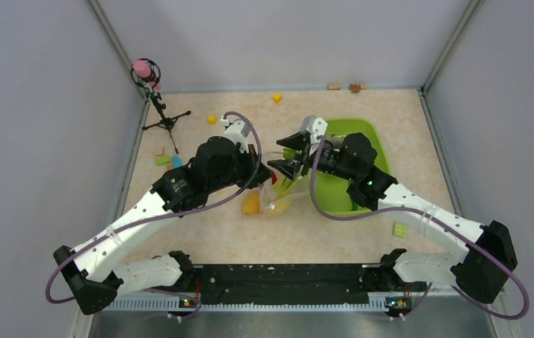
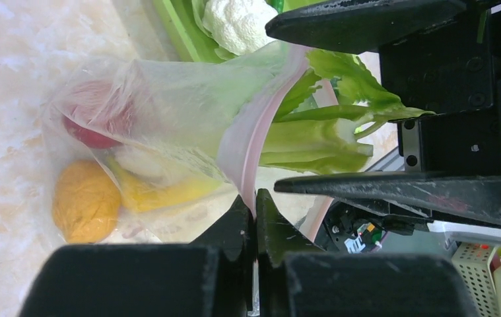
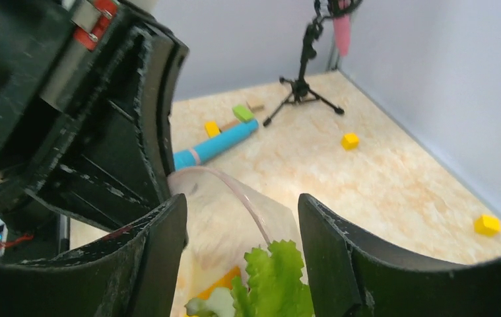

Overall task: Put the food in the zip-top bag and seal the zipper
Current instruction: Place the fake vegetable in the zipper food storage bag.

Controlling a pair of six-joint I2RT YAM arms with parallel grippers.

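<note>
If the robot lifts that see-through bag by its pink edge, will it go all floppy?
Probably floppy: the bag is thin, crinkled film, folding where the left hand pinches its pink zipper. It would likely sag at its far end, where the orange piece sits. The leafy stalk pokes out of the mouth and might slip out.

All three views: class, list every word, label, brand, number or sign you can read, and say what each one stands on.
No readable text in any view.
Nothing printed on the clear crinkly zip-top bag.
Nothing on the thin pink zipper strip.
No label shows on the lime-green plastic tray.
The small yellow block has plain faces.
</note>
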